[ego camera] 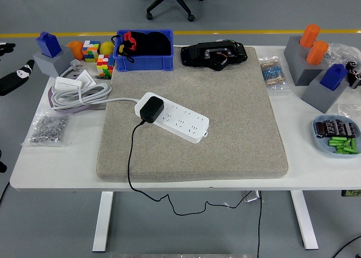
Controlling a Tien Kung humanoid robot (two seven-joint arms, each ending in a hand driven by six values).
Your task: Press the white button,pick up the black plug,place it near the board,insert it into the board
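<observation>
A white power strip (179, 121) lies slanted on the grey mat (237, 128) in the middle of the table. The black plug (152, 109) sits in the strip's left end. Its black cable (131, 156) runs forward over the mat and drops off the table's near edge. I cannot make out the white button on the strip. My left hand (12, 80) shows only partly at the picture's left edge, off the table and far from the strip. My right hand is out of view.
A coiled white cable with plugs (76, 92) and a bag of screws (48, 128) lie left of the mat. Behind it are a blue bin (144, 58), colour cubes (96, 55) and a black device (214, 54). Grey blocks with pegs (316, 61) and a dish (336, 135) stand at the right.
</observation>
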